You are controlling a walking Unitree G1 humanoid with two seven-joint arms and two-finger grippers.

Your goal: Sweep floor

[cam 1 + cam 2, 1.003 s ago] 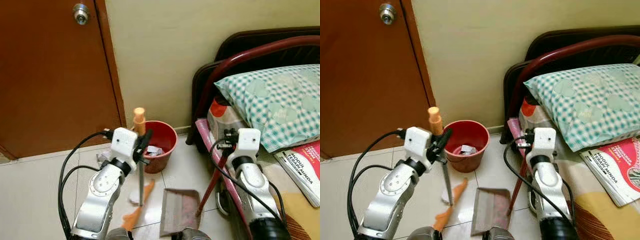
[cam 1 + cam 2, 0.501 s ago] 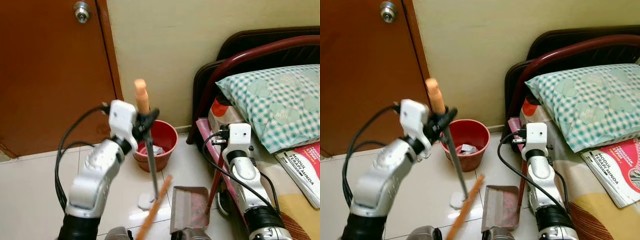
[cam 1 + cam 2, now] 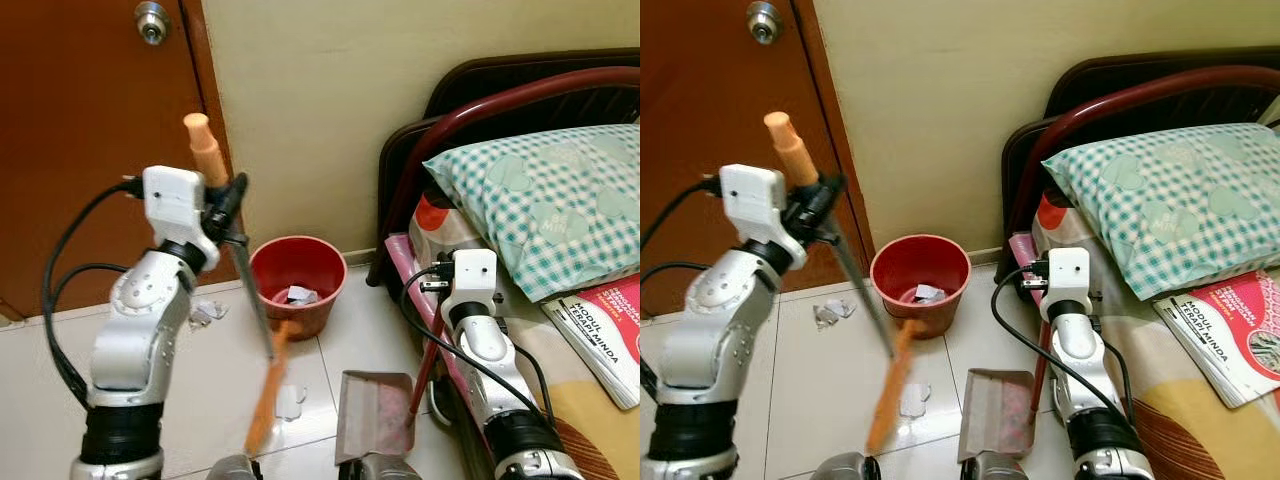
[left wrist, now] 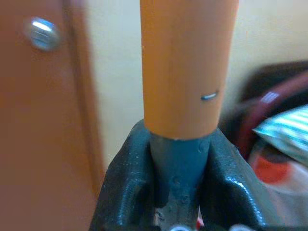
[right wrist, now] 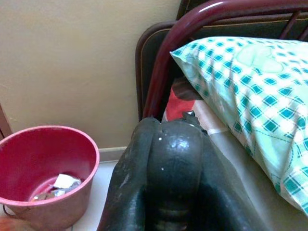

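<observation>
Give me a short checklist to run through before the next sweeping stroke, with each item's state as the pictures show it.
1. Left gripper grips the broom: ok, jaws closed on the grey shaft just below the orange handle tip.
2. Right gripper holds the dustpan handle: ok, clamped on its dark top.
3. Dustpan sits flat on the floor: cannot tell, its front edge is cut off.
4. Paper scrap within the broom's reach: ok, it lies on the tile between the broom head and the dustpan.
5. More scraps left of the red bucket: not ok, not yet swept.
6. Bucket upright: ok, paper already inside.
</observation>
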